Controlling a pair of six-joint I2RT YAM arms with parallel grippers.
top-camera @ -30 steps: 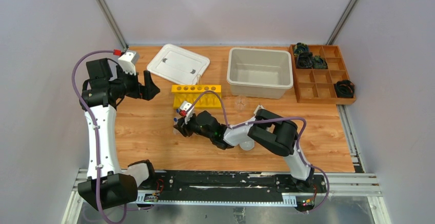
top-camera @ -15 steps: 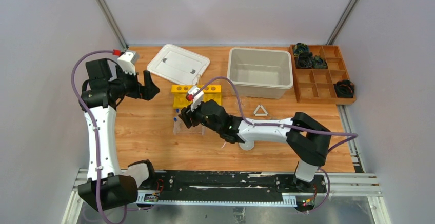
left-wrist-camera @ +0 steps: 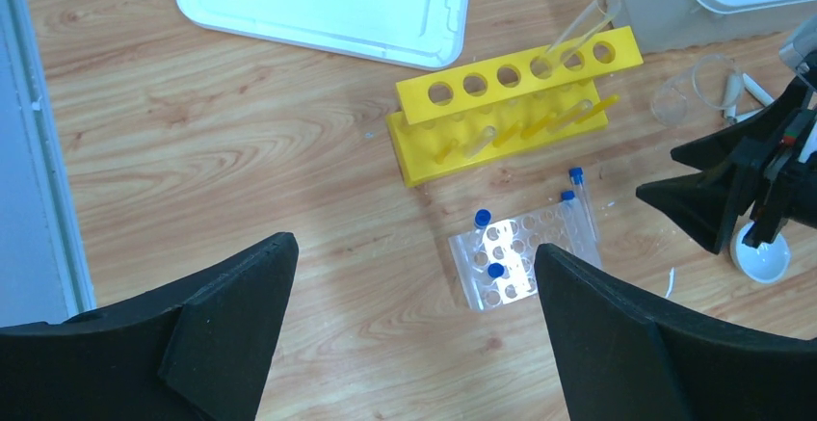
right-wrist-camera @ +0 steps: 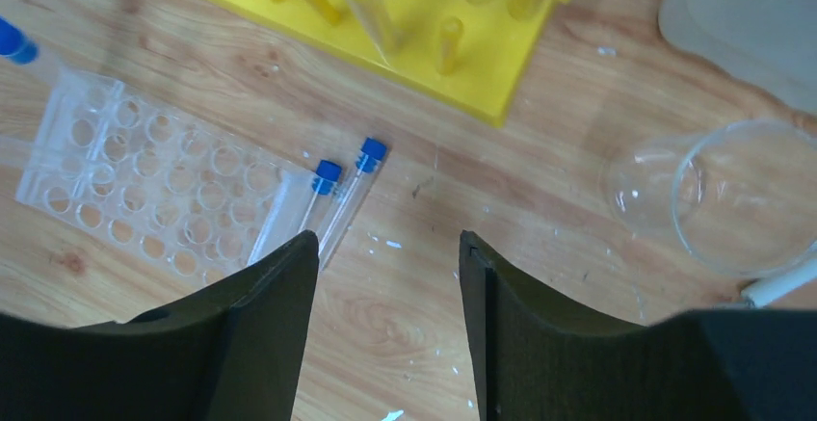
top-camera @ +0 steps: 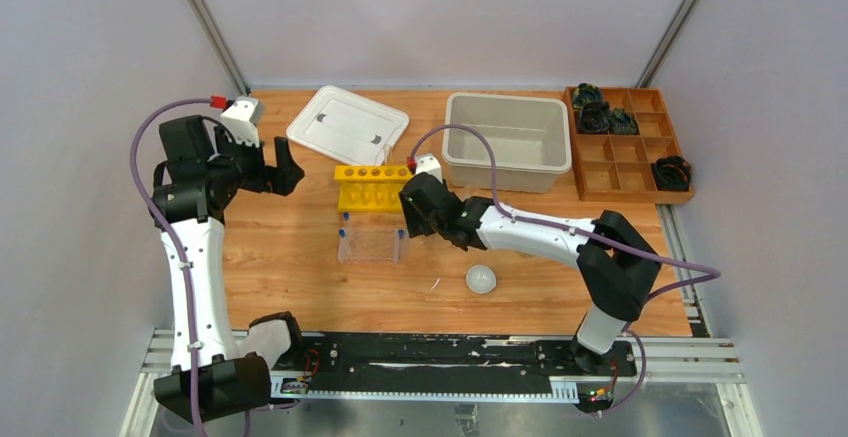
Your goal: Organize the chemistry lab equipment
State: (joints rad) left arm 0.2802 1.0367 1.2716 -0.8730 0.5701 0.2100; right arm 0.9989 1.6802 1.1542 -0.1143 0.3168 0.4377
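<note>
Right wrist view looks straight down between the jaws of the right gripper [right-wrist-camera: 387,243], which stand apart with nothing between them, over bare wood just beside two loose tubes [right-wrist-camera: 321,195]. These blue-capped tubes lie flat, side by side, at one end of the clear rack [right-wrist-camera: 154,185], the nearer one touching it or very nearly so. The yellow rack [right-wrist-camera: 453,65] sits just beyond them with a clear test tube [right-wrist-camera: 371,12] leaning in one hole, and a small glass vessel [right-wrist-camera: 732,199] rests further right, apart from the tubes. In the left wrist view two upright tubes [left-wrist-camera: 482,217] already stand in the clear rack. The left gripper [left-wrist-camera: 414,248] hangs high at the left of the table, spread wide and empty. The white dish [top-camera: 481,279] sits alone nearer the arm bases. The step in hand looks like racking the capped tubes, with the right arm placed to fetch a loose one. That would call for lowering with the jaws across a tube's length, closing on its body below the cap, lifting it, turning it upright and seating it in a free hole. Because the pair lie so close together, picking just one without nudging its neighbour or the light rack looks like the delicate part.
</note>
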